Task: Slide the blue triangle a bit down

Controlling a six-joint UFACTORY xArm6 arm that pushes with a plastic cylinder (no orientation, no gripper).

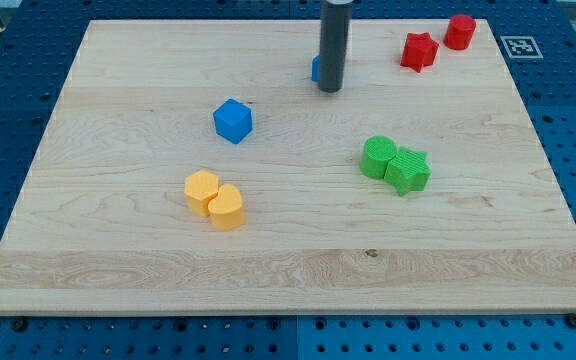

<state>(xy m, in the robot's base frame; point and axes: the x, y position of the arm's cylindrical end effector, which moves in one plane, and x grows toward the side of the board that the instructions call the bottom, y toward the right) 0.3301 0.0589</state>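
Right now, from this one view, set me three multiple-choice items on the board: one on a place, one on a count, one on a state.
1. Where is my tip?
A. beside the yellow blocks
B. right in front of the blue triangle
C. at the board's bottom edge

2. How many red blocks show?
A. two
B. one
C. four

3. The two green blocks are
A. far apart
B. stacked
C. touching

Answers: 1 B, the rod hides most of that block. 2 A, the red star and another red block. 3 C, the green pair sit side by side, touching.

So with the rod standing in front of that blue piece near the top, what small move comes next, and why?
Probably lift round to the blue triangle's top side: my tip sits at its lower right, hiding most of it, so pushing from here would not send it down.
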